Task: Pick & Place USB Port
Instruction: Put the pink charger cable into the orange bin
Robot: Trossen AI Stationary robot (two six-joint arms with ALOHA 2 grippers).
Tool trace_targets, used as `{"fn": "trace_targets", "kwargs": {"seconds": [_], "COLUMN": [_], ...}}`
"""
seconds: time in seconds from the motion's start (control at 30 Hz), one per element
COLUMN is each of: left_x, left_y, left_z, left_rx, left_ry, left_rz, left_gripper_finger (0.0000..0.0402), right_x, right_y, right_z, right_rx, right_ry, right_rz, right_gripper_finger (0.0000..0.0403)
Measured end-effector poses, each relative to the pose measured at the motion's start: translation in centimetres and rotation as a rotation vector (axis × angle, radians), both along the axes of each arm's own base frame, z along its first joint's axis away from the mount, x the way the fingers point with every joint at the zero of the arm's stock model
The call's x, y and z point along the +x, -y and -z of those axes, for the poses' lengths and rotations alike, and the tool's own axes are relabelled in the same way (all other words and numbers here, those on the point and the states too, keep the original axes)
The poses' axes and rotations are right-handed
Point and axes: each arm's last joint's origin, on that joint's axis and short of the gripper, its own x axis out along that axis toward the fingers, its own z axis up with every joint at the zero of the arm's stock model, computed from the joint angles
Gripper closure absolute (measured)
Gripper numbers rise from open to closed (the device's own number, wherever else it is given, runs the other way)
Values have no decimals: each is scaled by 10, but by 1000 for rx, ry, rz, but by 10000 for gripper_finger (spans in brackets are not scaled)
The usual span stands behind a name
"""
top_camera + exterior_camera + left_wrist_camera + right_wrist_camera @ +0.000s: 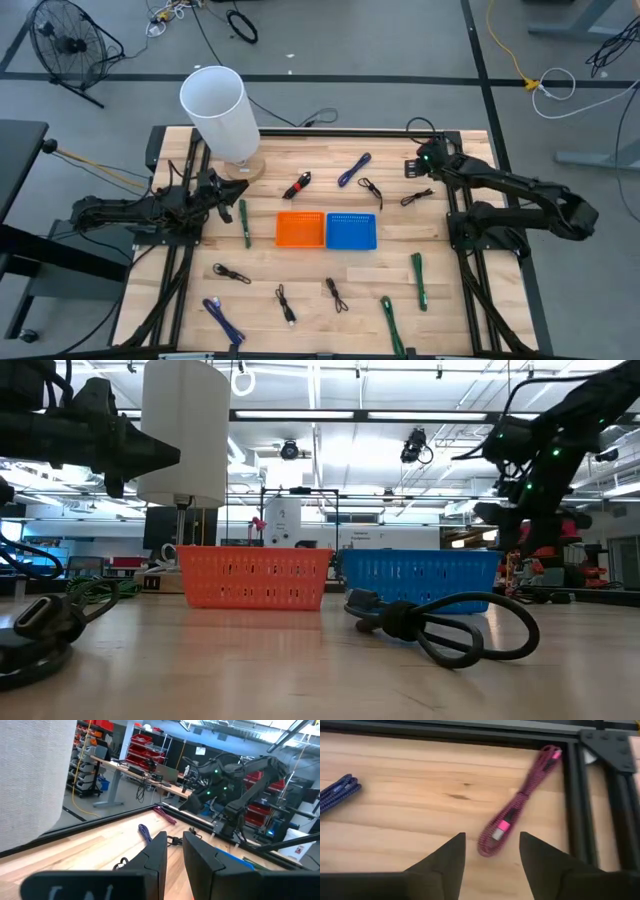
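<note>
Right gripper [490, 851] hangs over the pink cable [512, 817] at the desk [300, 270] two o'clock corner, jaws apart, cable between them but untouched. Risk: jaws descending off-centre would nudge it against the frame rail. Left gripper [172, 852] waits at nine o'clock, jaws narrowly apart, empty.

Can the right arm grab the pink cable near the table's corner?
Probably yes. The right gripper is open right over the pink cable, which lies alone on bare wood with nothing on top; only the table's dark frame runs close beside it.
</note>
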Motion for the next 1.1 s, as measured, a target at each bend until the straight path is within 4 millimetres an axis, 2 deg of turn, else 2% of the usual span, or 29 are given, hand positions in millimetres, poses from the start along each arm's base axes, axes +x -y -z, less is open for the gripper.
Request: {"fn": "trace_targets", "kwargs": {"seconds": [0.3, 0.5, 0.77, 1.1], "left_x": [0, 0, 0, 0], "left_y": [0, 0, 0, 0], "left_z": [1, 1, 2, 4], "left_rx": [-21, -21, -20, -20], "left_ry": [3, 2, -14, -29], "left_rz": [2, 2, 2, 2], "left_gripper_finger": [335, 335, 335, 335], "right_x": [2, 8, 11, 13], "right_y": [16, 27, 32, 42], "right_z": [23, 31, 47, 67], "right_rx": [90, 61, 66, 128], "right_ry": [-74, -36, -120, -119], "right_rz": [56, 80, 123, 167], "right_gripper_finger": [144, 124, 134, 163]}}
